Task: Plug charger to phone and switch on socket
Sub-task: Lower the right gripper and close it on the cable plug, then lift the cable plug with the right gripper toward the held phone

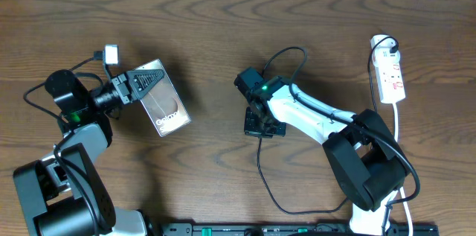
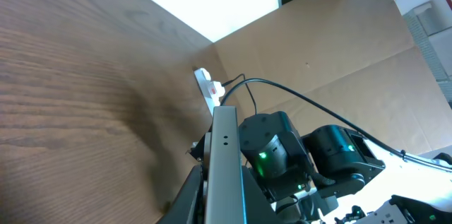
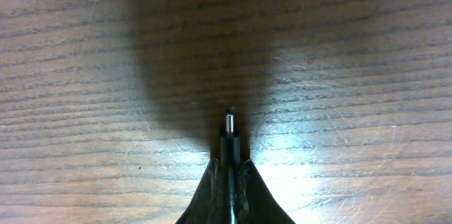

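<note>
The phone [image 1: 168, 109], a bronze slab printed "Galaxy", is held tilted off the table at the left, and my left gripper [image 1: 149, 80] is shut on its upper end. The left wrist view shows the phone's pale edge [image 2: 224, 139] running up between my left gripper's [image 2: 224, 185] jaws. At the table's middle my right gripper [image 1: 259, 123] points down, shut on the charger [image 1: 262, 169]. In the right wrist view the charger's small connector tip [image 3: 230, 121] sticks out past the right gripper [image 3: 230, 164] just above the wood. The white socket [image 1: 391, 72] lies at the far right.
The charger's thin cable loops from the right gripper toward the front edge [image 1: 290, 210] and back to the right arm's base. A white plug [image 1: 388, 42] sits in the socket's far end. The socket [image 2: 207, 85] and the right arm [image 2: 282, 153] show in the left wrist view.
</note>
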`<control>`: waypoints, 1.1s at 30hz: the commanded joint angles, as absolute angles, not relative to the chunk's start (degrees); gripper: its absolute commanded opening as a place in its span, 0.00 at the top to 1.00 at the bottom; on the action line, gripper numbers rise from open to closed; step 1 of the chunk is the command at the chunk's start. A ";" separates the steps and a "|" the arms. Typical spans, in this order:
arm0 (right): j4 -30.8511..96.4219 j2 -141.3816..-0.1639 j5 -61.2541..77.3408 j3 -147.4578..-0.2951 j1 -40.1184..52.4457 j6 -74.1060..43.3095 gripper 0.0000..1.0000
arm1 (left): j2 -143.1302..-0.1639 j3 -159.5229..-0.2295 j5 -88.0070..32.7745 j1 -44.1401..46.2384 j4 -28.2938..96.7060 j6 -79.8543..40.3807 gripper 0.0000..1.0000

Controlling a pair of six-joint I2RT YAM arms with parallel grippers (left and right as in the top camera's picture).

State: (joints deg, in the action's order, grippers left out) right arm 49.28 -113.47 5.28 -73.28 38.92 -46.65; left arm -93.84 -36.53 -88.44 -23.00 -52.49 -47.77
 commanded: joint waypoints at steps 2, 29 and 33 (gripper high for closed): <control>48.82 -113.60 8.08 -72.55 38.13 -44.82 0.99 | -92.82 -37.60 -90.02 -23.18 -52.73 -47.66 0.92; 39.55 -113.58 62.85 -81.65 25.08 10.35 0.99 | -92.82 -37.60 -90.04 -23.18 -52.73 -47.62 0.92; 39.62 -113.58 69.89 -81.65 25.56 19.05 0.99 | -92.82 -37.60 -90.02 -23.18 -52.73 -47.62 0.92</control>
State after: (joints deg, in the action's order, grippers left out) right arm 39.66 -113.54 58.81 -80.62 25.21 7.49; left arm -93.84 -36.53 -88.44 -23.00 -52.49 -47.75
